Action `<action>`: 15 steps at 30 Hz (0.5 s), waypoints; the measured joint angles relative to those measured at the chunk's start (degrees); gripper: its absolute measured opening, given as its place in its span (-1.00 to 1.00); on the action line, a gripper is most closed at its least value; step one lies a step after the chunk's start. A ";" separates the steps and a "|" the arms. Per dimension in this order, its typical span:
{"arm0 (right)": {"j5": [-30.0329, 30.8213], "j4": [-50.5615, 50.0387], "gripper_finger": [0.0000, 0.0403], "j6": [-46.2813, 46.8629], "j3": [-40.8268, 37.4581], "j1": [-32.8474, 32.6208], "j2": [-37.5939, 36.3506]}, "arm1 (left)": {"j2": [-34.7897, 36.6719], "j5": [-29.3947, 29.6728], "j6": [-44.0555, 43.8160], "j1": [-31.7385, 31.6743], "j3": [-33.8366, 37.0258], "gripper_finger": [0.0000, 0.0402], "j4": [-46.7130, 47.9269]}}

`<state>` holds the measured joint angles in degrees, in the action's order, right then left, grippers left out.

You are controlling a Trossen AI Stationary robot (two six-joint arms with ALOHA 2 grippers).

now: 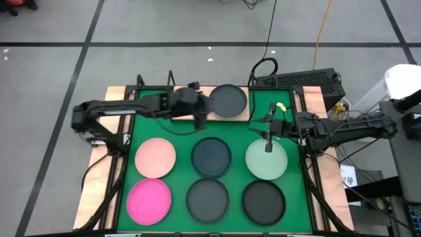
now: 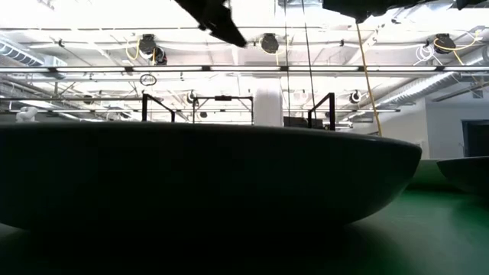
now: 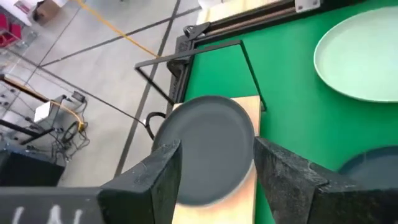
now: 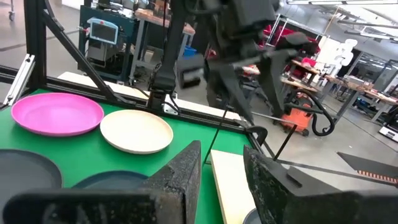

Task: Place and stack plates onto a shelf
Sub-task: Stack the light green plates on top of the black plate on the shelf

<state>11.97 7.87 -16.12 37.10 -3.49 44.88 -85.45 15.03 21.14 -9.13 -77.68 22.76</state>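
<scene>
Dark plate (image 1: 227,99) sits on the wooden shelf (image 3: 245,107) at 12 o'clock of the green mat (image 1: 181,140), back edge of the table. The shelf board shows only as a pale strip around the plate's rim in the left wrist view.

Left gripper (image 1: 200,116) hovers just beside that plate on its 9 o'clock side, fingers spread and released, nothing held.

Right gripper (image 1: 268,143) hangs over the pale green plate (image 1: 266,160) at 3 o'clock of the mat; fingers parted, not grasping.

Six plates lie on the mat in two rows. Far row: pale pink plate (image 1: 155,158), dark centre plate (image 1: 211,157), pale green. Near row: hot pink plate (image 1: 148,200), then two dark ones (image 1: 207,199) (image 1: 264,201).
</scene>
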 joint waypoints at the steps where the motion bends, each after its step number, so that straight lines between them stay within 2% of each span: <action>1: 0.00 -0.14 -0.48 0.00 0.00 0.00 0.04 | 2.30 0.04 -1.18 0.10 1.93 -0.05 -0.48; 5: 0.00 -0.10 -0.48 0.02 0.00 0.00 0.04 | 11.96 0.01 -6.83 1.07 12.31 -0.23 -4.42; 9: 0.00 -0.01 -0.48 0.45 0.00 0.00 0.04 | 22.14 -0.01 -10.68 3.12 23.89 -0.38 -12.14; 15: 0.00 0.05 -0.48 0.68 0.00 0.02 0.39 | 35.17 0.04 -15.52 6.00 38.22 -0.43 -23.92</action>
<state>11.97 7.92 -15.44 37.10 -3.46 45.27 -50.27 15.07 5.63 -3.13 -39.47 -1.16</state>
